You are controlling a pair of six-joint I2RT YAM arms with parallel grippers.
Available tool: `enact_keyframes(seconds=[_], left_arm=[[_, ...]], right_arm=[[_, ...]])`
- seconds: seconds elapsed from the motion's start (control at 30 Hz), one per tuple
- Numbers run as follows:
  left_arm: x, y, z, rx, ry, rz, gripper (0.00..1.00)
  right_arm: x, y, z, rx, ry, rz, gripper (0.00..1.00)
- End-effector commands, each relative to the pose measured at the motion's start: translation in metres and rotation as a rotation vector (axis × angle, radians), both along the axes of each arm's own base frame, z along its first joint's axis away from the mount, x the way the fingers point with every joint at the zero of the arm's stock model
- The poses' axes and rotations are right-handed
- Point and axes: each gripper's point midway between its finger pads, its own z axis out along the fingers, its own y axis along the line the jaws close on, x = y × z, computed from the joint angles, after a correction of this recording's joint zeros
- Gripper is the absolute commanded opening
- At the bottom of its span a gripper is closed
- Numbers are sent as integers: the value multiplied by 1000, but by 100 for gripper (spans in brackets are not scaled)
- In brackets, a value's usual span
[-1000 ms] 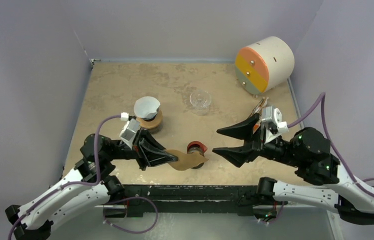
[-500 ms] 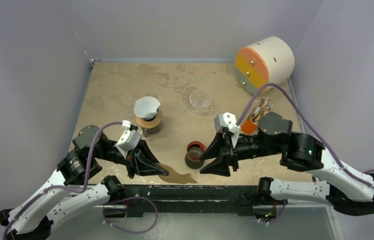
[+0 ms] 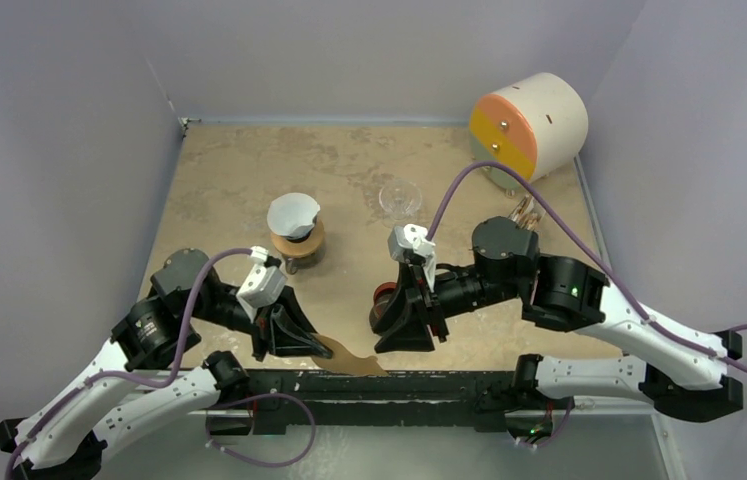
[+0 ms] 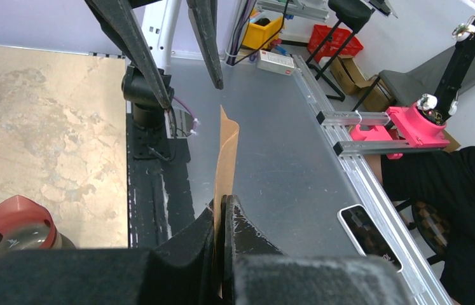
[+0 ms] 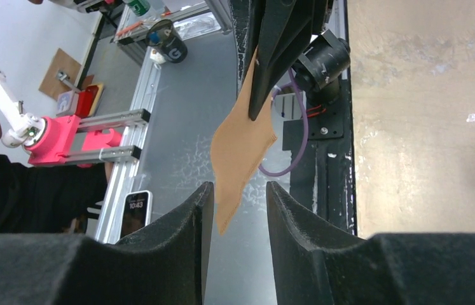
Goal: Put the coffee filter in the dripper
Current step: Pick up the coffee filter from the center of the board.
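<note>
Right wrist view: the right tool (image 5: 234, 187) has been brought astride the coffee filter (image 5: 241, 149), unclosed, which is clenched at twelve o'clock by the left tool (image 5: 259, 101); handover is judged near

The left arm (image 3: 99, 405) and the right arm (image 3: 589, 378) are clad in white shells along the lower links, with black round joint housings (image 3: 154, 325) further toward the jaws. A purple cable (image 3: 211, 262) is run along each arm to a white camera block (image 3: 261, 288) mounted just behind the jaws. A small green light (image 3: 577, 291) is seen on the right arm's black housing. The jaws are matte black, broad at the root and tapered to thin tips.
</note>
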Motion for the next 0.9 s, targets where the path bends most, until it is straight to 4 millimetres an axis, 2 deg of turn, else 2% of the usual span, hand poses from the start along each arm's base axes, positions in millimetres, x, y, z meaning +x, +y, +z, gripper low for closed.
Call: enact_keyframes(seconds=[0.0, 0.57, 0.87], left_arm=[[-4, 5, 15, -37, -46, -3, 0], [5, 4, 14, -24, -28, 67, 0], [3, 5, 17, -33, -30, 58, 0]], right_arm=[[-7, 6, 11, 45, 14, 54, 39], [-8, 10, -8, -10, 39, 67, 37], [-3, 9, -17, -38, 21, 45, 29]])
